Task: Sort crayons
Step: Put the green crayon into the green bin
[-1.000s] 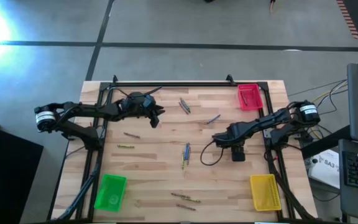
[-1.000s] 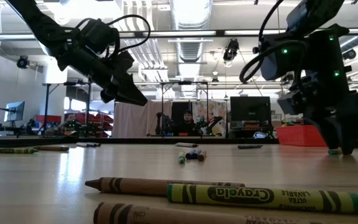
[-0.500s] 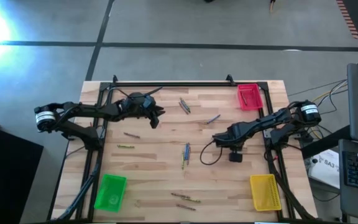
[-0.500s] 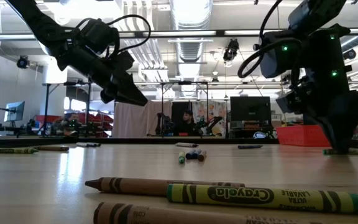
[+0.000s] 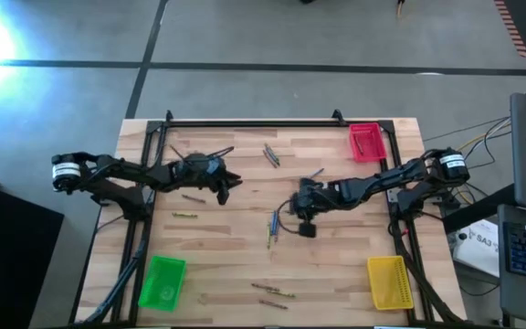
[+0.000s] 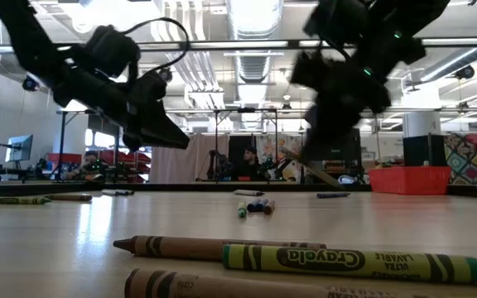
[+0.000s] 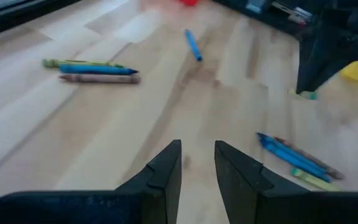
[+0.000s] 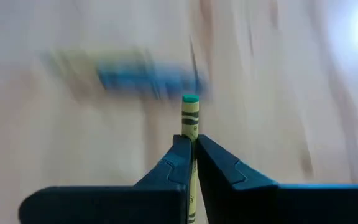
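1. The right claw [image 8: 190, 144] was pinched shut on a yellow-green crayon [image 8: 191, 114], which stuck straight out past the fingertips with its green tip showing. In the high view that claw [image 5: 305, 216] sat just right of the blue cluster of crayons [image 5: 273, 226] in the middle of the bench [image 5: 226, 265], so I'll use that cluster as my landmark.
2. The left claw [image 7: 197, 163] was holding nothing, its fingers parted by only a narrow gap. From overhead it [image 5: 224, 185] was up and left of the cluster, hovering over bare wood.
3. The rest of the crayons were scattered:
   - a pair [image 5: 270, 155] above the cluster
   - a lone blue one [image 5: 313, 174] up and to its right
   - two [image 5: 190, 206] off to its left
   - a few [image 5: 272, 294] near the bench's front edge below it
4. The trays sat at the corners: red tray [image 5: 366, 143] far up-right of the cluster, yellow tray [image 5: 389, 281] down-right, green tray [image 5: 162, 281] down-left.
5. Handling-wise, I'd say a crayon is super light and stiff, but it's waxy and round, so it'll roll or slip and can snap if squeezed hard. The safest hold is probably mid-length across the paper wrapper.
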